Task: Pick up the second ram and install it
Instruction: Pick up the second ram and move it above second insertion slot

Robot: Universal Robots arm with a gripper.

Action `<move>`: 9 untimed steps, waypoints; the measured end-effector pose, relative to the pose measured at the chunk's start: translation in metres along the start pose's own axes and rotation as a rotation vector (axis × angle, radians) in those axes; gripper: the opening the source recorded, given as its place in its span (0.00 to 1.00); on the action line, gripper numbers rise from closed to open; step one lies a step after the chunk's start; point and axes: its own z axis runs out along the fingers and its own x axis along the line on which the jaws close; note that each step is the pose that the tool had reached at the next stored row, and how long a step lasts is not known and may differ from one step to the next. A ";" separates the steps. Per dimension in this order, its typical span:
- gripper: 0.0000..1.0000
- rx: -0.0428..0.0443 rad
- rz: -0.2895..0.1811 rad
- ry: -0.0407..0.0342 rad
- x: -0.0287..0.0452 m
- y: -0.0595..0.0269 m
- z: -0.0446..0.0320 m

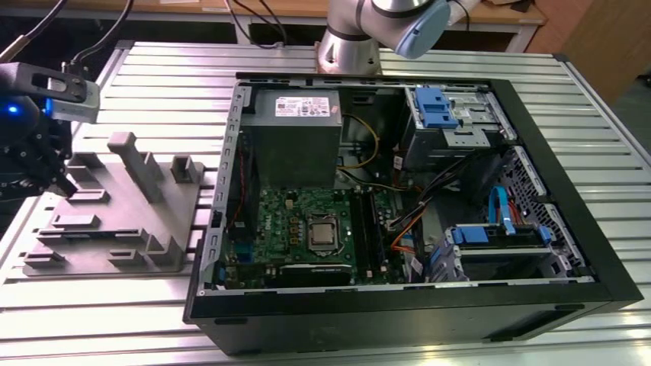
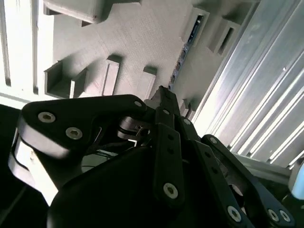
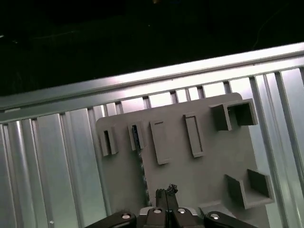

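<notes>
Exterior view. The black two-finger gripper [image 1: 59, 181] of the grey-and-blue jointed robot arm [image 1: 382, 30] hung at the exterior view's left, over the outer edge of a pale grey moulded plastic fixture plate [image 1: 112, 221] bearing raised blocks and slots. The fixture plate lay on a ribbed aluminium table [image 1: 152, 84], just beside an open black tower computer case [image 1: 407, 313] lying on its side. Inside the computer case were a square green motherboard [image 1: 305, 229] and, next to it, a grey box-shaped power supply [image 1: 295, 126].

Wrist views. The second ram [image 3: 137, 136], a long, narrow dark-green circuit-board stick, stood on its long edge in a slot of the fixture plate [image 3: 190, 175]. It appeared edge-on as a thin dark line in both wrist views [image 2: 186, 45].

The gripper [image 3: 166, 192] had its fingertips [image 2: 163, 95] drawn together, with nothing visible between them. The tips pointed down at the fixture plate and sat close to one end of the second ram. Whether they touched the stick could not be determined.
</notes>
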 end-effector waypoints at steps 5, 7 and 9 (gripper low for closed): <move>0.07 -0.0060 -0.127 0.0058 0.0001 -0.0002 0.0029; 0.07 -0.0076 -0.163 0.0074 0.0002 -0.0002 0.0038; 0.07 -0.0089 -0.189 0.0087 0.0003 -0.0002 0.0047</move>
